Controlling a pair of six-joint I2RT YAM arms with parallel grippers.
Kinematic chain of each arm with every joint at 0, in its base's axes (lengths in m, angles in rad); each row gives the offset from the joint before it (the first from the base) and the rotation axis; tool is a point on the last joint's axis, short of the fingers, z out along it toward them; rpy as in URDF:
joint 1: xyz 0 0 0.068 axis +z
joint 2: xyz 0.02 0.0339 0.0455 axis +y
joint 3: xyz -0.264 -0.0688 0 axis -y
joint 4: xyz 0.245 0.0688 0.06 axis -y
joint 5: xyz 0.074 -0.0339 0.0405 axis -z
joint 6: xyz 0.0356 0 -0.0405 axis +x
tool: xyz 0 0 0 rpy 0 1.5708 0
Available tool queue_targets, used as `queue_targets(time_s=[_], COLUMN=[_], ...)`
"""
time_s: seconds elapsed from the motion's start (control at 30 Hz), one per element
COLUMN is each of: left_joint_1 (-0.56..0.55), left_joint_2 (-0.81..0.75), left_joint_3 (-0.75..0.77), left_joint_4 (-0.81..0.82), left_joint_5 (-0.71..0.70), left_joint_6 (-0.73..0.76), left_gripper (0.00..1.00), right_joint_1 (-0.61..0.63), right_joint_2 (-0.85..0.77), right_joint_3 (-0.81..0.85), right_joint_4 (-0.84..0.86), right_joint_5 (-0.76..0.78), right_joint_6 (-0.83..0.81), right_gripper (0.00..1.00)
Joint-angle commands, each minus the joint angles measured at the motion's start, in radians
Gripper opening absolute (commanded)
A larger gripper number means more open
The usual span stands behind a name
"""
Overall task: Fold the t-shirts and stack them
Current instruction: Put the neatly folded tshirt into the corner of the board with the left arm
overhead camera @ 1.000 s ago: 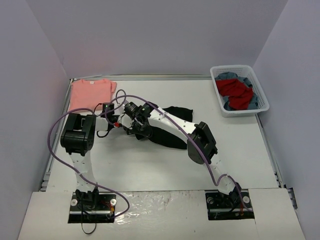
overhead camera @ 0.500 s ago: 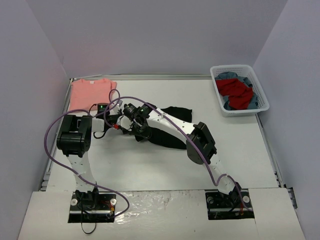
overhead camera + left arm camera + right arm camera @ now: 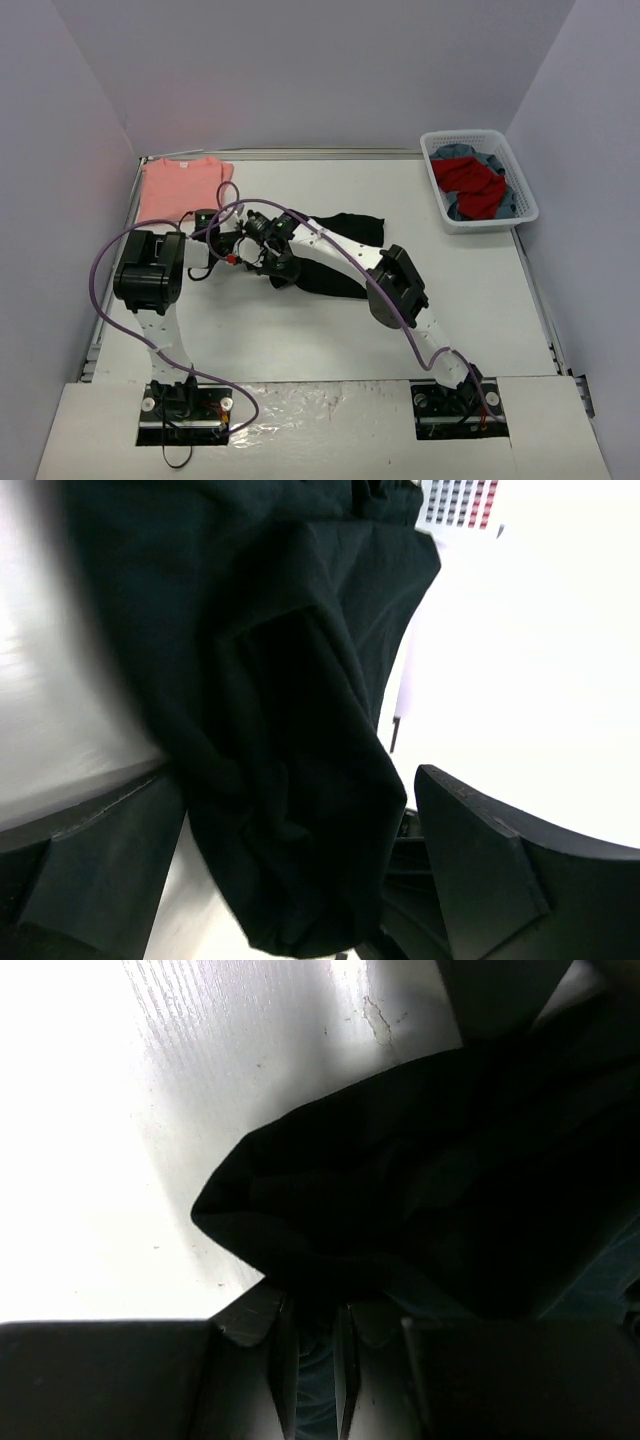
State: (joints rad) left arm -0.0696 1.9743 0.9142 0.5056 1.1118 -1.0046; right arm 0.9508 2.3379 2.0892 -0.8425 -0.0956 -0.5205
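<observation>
T-shirts, top view: pink one (image 3: 180, 188) lies flat at the table's (image 3: 300, 340) far-left corner, prob. the stack base; black one (image 3: 358, 227) bunched mid-table. Left wrist: left gripper (image 3: 290, 880) wide open astride black cloth, holding nothing. Right wrist: right gripper (image 3: 312, 1330) pinching its edge, prob. to spread it.

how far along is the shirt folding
Done: the pink t-shirt lies flat at the far-left corner, apparently folded. In hand: the right tool pinches the bunched black t-shirt; the left tool is open around it. Left: fold it and stack the two.
</observation>
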Motion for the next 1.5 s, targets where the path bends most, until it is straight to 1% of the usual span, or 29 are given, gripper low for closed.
queue_targets(time_s=[0.0,0.13,0.37,0.47,0.5,0.53,0.6,0.63,0.73,0.77,0.83,0.87,0.93,0.97,1.03,1.07,1.17,1.2,1.27,1.3,1.33,1.37,1.4,1.43,1.47], left_joint_1=[-0.053,-0.091,-0.096,-0.105,-0.108,-0.114,-0.127,-0.131,-0.147,-0.150,-0.159,-0.162,-0.165,-0.165,-0.165,-0.164,-0.162,-0.162,-0.160,-0.160,-0.157,-0.151,-0.147,-0.142,-0.136], left_joint_2=[-0.012,0.004,0.043,0.049,0.052,0.054,0.063,0.066,0.087,0.095,0.101,0.109,0.115,0.123,0.124,0.124,0.124,0.124,0.121,0.117,0.113,0.107,0.104,0.100,0.098], left_joint_3=[0.051,0.064,0.098,0.107,0.113,0.121,0.137,0.138,0.149,0.149,0.153,0.158,0.167,0.167,0.173,0.173,0.192,0.196,0.213,0.219,0.241,0.250,0.259,0.278,0.285], left_joint_4=[-0.041,-0.056,-0.168,-0.199,-0.214,-0.226,-0.243,-0.242,-0.227,-0.192,-0.182,-0.182,-0.180,-0.180,-0.180,-0.180,-0.216,-0.223,-0.249,-0.266,-0.336,-0.364,-0.393,-0.467,-0.484], left_joint_5=[-0.001,0.000,0.006,0.005,0.009,0.013,0.020,0.022,0.048,0.054,0.068,0.069,0.077,0.076,0.079,0.079,0.082,0.083,0.088,0.086,0.082,0.082,0.073,0.063,0.060], left_joint_6=[0.047,0.064,0.155,0.178,0.187,0.205,0.216,0.216,0.204,0.193,0.184,0.182,0.184,0.182,0.185,0.187,0.218,0.224,0.244,0.265,0.291,0.338,0.366,0.395,0.435], left_gripper=[0.94,0.94,0.94,0.99,0.93,0.83,0.72,0.62,0.54,0.52,0.41,0.38,0.28,0.17,0.04,0.02,0.02,0.02,0.02,0.02,0.02,0.02,0.02,0.02,0.02], right_joint_1=[0.008,0.008,0.006,0.002,0.002,0.000,-0.001,-0.003,-0.001,-0.001,-0.001,-0.001,-0.001,-0.001,-0.001,-0.001,-0.003,-0.003,-0.003,-0.003,-0.007,-0.012,-0.018,-0.030,-0.044], right_joint_2=[-0.002,-0.003,-0.002,-0.005,-0.008,-0.008,-0.011,-0.012,-0.017,-0.020,-0.023,-0.025,-0.026,-0.029,-0.032,-0.038,-0.061,-0.069,-0.104,-0.123,-0.146,-0.200,-0.231,-0.299,-0.333], right_joint_3=[0.035,0.034,0.042,0.046,0.049,0.054,0.063,0.074,0.088,0.088,0.089,0.089,0.089,0.089,0.089,0.083,0.063,0.055,0.028,-0.018,-0.049,-0.082,-0.157,-0.196,-0.234], right_joint_4=[-0.061,-0.063,-0.067,-0.070,-0.070,-0.072,-0.078,-0.081,-0.090,-0.093,-0.096,-0.096,-0.098,-0.098,-0.101,-0.101,-0.099,-0.099,-0.098,-0.095,-0.086,-0.084,-0.084,-0.079,-0.079], right_joint_5=[-0.004,-0.004,0.000,0.008,0.008,0.007,0.010,0.011,0.013,0.013,0.013,0.013,0.010,0.008,0.000,0.000,0.002,0.002,0.014,0.017,0.017,0.010,0.011,0.019,0.004], right_joint_6=[-0.007,-0.007,-0.009,-0.009,-0.009,-0.009,-0.010,-0.010,-0.010,-0.012,-0.012,-0.012,-0.012,-0.013,-0.013,-0.015,-0.016,-0.019,-0.027,-0.035,-0.048,-0.058,-0.082,-0.090,-0.096], right_gripper=[0.00,0.00,0.00,0.00,0.00,0.00,0.00,0.00,0.00,0.00,0.00,0.00,0.00,0.00,0.00,0.00,0.00,0.08,0.38,0.42,0.49,0.71,0.74,0.76,0.78])
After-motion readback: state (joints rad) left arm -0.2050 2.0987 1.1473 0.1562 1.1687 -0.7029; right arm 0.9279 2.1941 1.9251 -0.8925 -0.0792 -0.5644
